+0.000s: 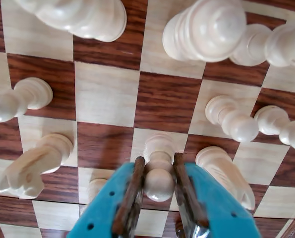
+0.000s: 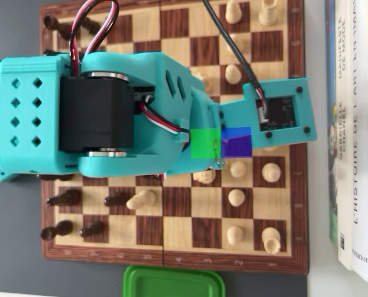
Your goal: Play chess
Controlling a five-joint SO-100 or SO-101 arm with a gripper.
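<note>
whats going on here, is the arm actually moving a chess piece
A turquoise robot arm reaches over a wooden chessboard. In the wrist view its gripper has a finger on either side of a light pawn, closed around its head. The pawn's base seems to be on the board, so it looks gripped but not clearly lifted. Other light pieces stand around it, dark pieces sit at the far end, and books lie beside the board.
</note>
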